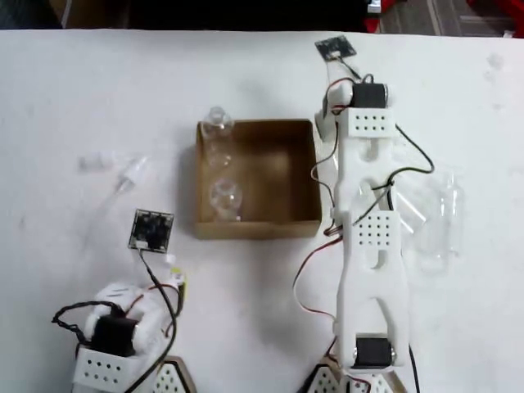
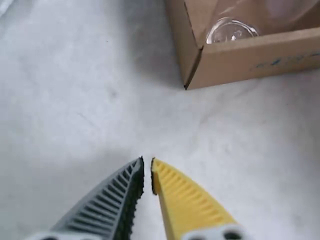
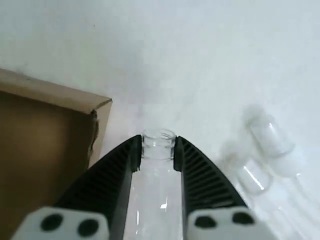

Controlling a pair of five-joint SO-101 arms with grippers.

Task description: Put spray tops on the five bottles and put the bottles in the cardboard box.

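The right gripper (image 3: 156,145) is clamping a topless clear bottle (image 3: 156,195) between its fingers, long axis running along them, mouth outward, just beside the cardboard box (image 3: 45,130). The spray tops (image 1: 124,176) are lying left of the box, nearer the left gripper (image 2: 147,170), whose fingers are sitting almost closed, empty.

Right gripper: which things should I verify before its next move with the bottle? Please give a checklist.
1. Right gripper shut on bottle: ok.
2. Spray top on that bottle: not ok, neck open.
3. Free room in cardboard box: ok.
4. Left gripper empty: ok.
5. Small clear pieces are spray tops: cannot tell.
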